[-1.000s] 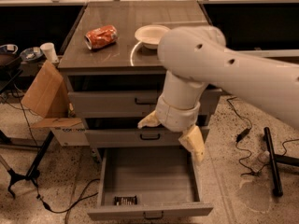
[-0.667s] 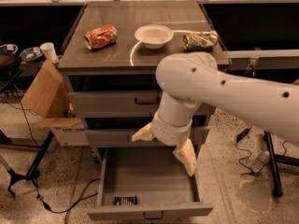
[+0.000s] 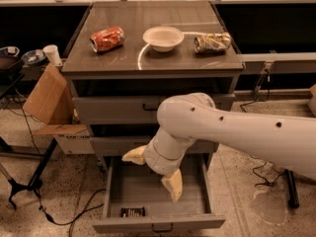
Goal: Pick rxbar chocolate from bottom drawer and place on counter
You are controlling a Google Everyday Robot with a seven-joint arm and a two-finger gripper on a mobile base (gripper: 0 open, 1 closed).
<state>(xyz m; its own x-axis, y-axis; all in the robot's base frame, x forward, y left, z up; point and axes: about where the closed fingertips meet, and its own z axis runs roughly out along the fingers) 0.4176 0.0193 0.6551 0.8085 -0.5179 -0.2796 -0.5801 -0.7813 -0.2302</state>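
Hovering over bottom drawer (image 3: 193,194), tool (image 3: 151,176) spread wide, rxbar chocolate (image 3: 132,212) at front

Surface notes: the counter (image 3: 153,63) is showing a glossy grey-brown top and mirroring the overhead light. The orange can (image 3: 107,38) is glinting as dented, shiny metal. The other can (image 3: 212,42) is looking crinkled and silvery-gold, the bowl (image 3: 163,37) pale and matt. The arm (image 3: 237,132) is appearing as smooth white plastic. The gripper (image 3: 150,177), hanging over the bottom drawer (image 3: 195,191) with fingers spread, is showing matt cream pads. The drawer floor is looking like matt grey metal. The rxbar chocolate (image 3: 132,212) is showing a dark wrapper. The cardboard box (image 3: 47,95) is looking matt brown
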